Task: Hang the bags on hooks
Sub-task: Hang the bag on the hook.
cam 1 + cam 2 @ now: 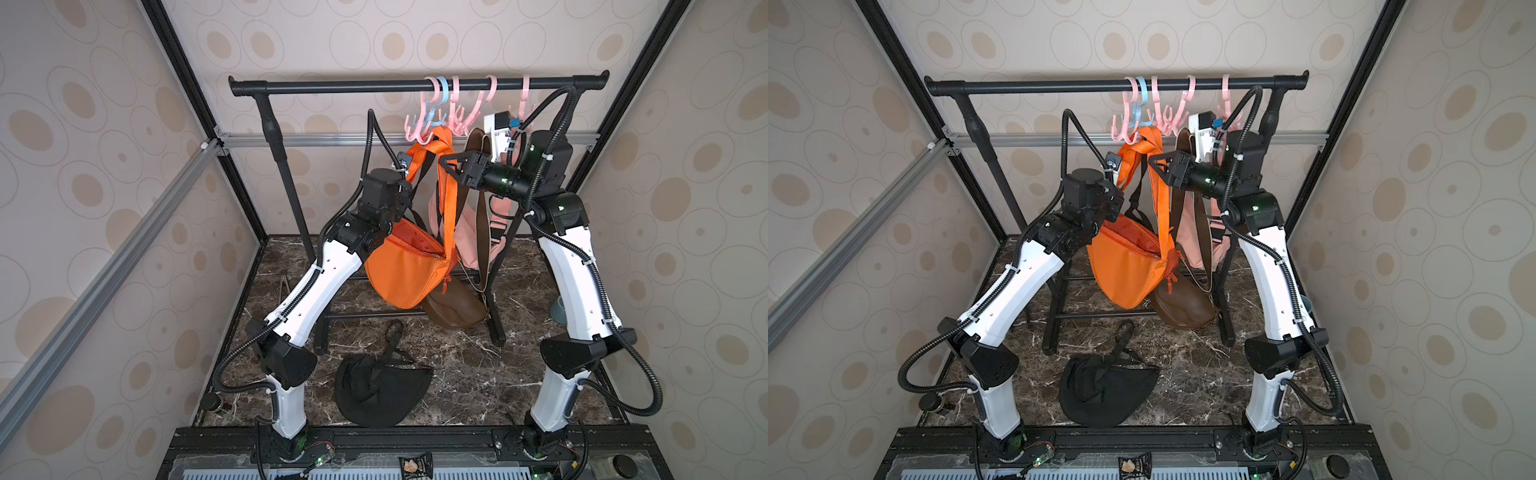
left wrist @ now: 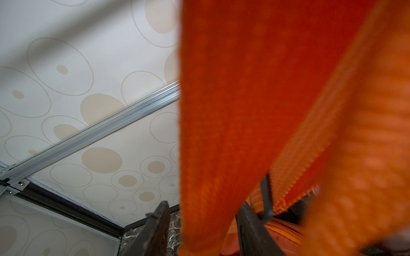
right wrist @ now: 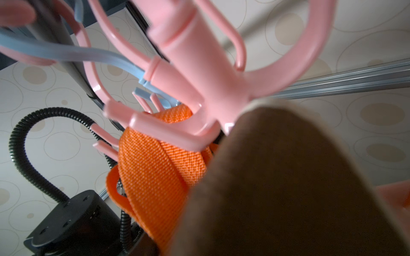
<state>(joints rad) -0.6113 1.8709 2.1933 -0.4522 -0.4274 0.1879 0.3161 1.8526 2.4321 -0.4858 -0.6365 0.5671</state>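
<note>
Hard to make out in both top views: the left pincer [image 1: 405, 183], buried behind the orange strap [image 1: 446, 199] and its own wrist housing. Seen from the left wrist view instead: two dark fingers [image 2: 155, 230] standing apart on either side of the blurred strap [image 2: 221, 133], with a gap on one side, so released rather than clenched. Right pincer [image 1: 449, 166] pointing at the strap just below the hooks; jaw tips lost against strap and shadow, and cut out of the right wrist view, so grip or release cannot be told. Orange bag [image 1: 401, 272] hanging in the air in front of the rack, its zip partly open, its body half-moon shaped, its strap looped over a pink hook [image 3: 168, 133] under the black rail [image 1: 374, 86]. Brown bag [image 1: 455, 309] partly hidden behind the orange one, its strap filling much of the right wrist view as a dark blur. Pink bag [image 1: 473, 245] mostly covered behind both. Black bag [image 1: 380, 390] lying flat on the marble surface [image 1: 478, 374].
</note>
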